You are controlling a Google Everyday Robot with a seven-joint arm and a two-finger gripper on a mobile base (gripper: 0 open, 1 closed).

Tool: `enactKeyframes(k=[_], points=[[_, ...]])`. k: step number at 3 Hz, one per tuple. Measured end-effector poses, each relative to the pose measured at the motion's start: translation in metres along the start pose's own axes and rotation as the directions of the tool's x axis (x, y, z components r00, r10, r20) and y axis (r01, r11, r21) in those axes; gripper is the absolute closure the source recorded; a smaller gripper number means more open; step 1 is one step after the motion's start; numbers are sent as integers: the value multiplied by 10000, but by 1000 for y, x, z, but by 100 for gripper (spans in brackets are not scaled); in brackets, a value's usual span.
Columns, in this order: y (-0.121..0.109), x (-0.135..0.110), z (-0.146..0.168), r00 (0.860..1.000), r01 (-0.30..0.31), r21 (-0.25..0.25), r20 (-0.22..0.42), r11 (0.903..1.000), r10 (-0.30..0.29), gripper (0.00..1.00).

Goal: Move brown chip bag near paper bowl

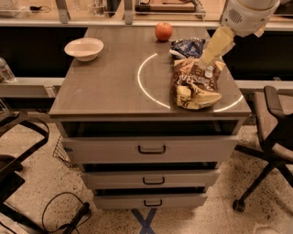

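Just under the claw (205,60), the chip bag (194,87) lies flat on the desk (105,91), likely lined up for a top grasp. The claw is spread, not pinching. The bowl (84,48) sits well apart, far left of the claw.

gripper (206,57): over the far end of the brown chip bag (194,87), hiding part of it
arm (249,13): cut by top edge
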State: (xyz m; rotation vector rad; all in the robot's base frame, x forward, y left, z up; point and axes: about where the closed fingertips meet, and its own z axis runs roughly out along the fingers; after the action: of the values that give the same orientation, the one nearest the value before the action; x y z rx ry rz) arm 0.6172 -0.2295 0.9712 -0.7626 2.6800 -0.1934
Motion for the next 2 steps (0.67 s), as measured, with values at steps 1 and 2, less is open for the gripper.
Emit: enactKeyframes(k=[1, 2], points=[[-3, -3, 1, 9999, -142, 240, -41, 9996, 143, 0], [-1, -5, 8, 9997, -250, -75, -33, 9997, 249, 0]])
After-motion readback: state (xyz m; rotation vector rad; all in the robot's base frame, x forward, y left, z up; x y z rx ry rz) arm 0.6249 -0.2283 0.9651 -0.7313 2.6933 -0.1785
